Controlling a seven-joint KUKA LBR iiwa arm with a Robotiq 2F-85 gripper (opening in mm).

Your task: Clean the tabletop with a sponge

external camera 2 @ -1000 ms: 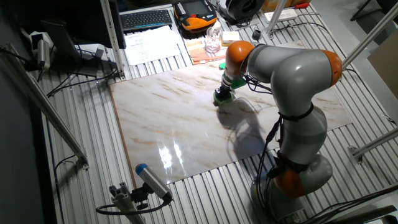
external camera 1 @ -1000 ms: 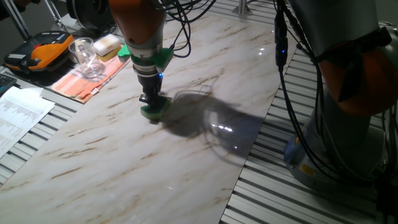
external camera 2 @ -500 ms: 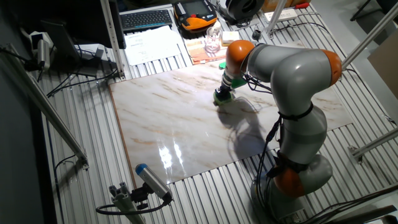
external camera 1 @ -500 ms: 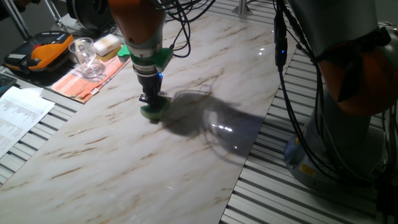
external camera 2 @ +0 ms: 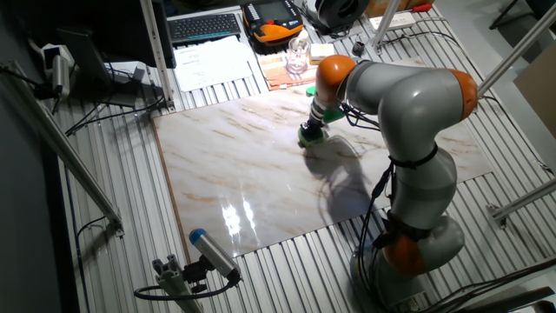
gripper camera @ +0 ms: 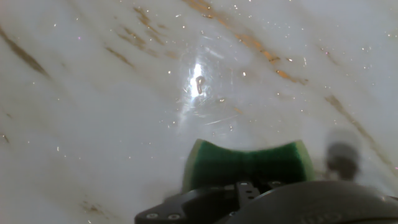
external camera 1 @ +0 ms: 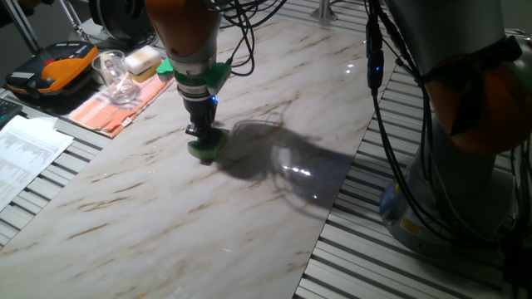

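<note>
The white marble-look tabletop (external camera 1: 249, 208) fills the middle of both fixed views (external camera 2: 234, 165). The green sponge (external camera 1: 204, 149) lies flat on it, left of centre; it also shows in the other fixed view (external camera 2: 309, 136) and in the hand view (gripper camera: 249, 163). My gripper (external camera 1: 200, 135) stands upright over the sponge and is shut on it, pressing it onto the slab. In the hand view the marble (gripper camera: 124, 93) is close and the fingers show at the bottom of the frame.
An orange striped cloth (external camera 1: 116, 106) with a clear glass (external camera 1: 115, 76) and a pale yellow sponge block (external camera 1: 143, 58) lies at the slab's far left edge. Papers (external camera 1: 25, 149) and an orange-black device (external camera 1: 58, 68) sit beyond. Grey slatted metal (external camera 1: 391, 266) surrounds the slab.
</note>
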